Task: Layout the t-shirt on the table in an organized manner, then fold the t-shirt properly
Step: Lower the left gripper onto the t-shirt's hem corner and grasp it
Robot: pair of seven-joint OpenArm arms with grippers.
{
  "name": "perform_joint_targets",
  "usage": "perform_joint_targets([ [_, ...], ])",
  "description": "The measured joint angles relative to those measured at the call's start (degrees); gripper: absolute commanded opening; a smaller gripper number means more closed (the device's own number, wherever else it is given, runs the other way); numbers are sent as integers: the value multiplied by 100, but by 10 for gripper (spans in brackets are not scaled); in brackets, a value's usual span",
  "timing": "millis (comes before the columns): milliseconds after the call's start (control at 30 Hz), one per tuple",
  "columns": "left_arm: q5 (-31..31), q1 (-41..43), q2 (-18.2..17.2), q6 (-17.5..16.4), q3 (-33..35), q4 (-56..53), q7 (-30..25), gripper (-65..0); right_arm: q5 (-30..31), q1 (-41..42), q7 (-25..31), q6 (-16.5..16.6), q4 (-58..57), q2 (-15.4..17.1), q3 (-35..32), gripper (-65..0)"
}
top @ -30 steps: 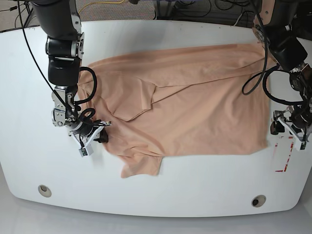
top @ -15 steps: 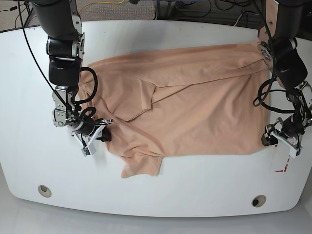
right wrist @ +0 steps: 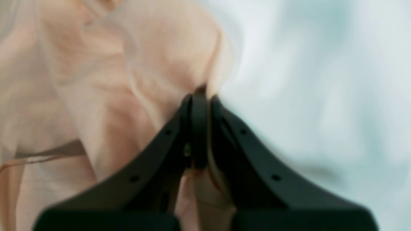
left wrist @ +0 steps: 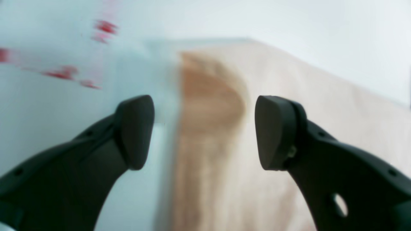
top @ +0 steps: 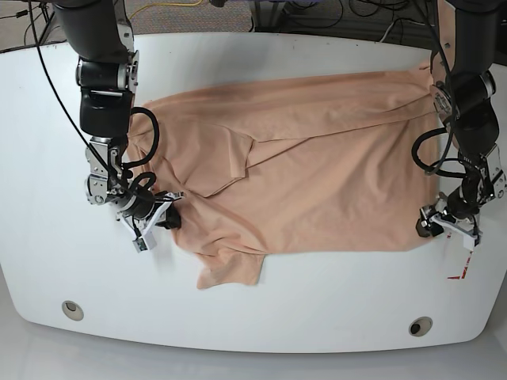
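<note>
Right claw pinches soft peach t-shirt; left claw gapes over its hem.

Along the top edge of the base view, a grey carpet carries tangled black cables and one yellow cord.
</note>
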Motion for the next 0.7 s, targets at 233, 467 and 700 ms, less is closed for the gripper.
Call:
perform_joint_targets([
  [233, -9, -4, 7, 26, 96, -46, -103, -192, -7, -223, -223, 4, 437, 4, 0, -637],
  [467, -48, -42, 138, 24, 664, -22, -186, -262, -28, -225, -367, 2, 612, -7, 0, -637],
  [700, -90, -44, 387, -22, 684, -22, -177, -601, -31, -238, -407, 2, 610, 2, 0, -637],
])
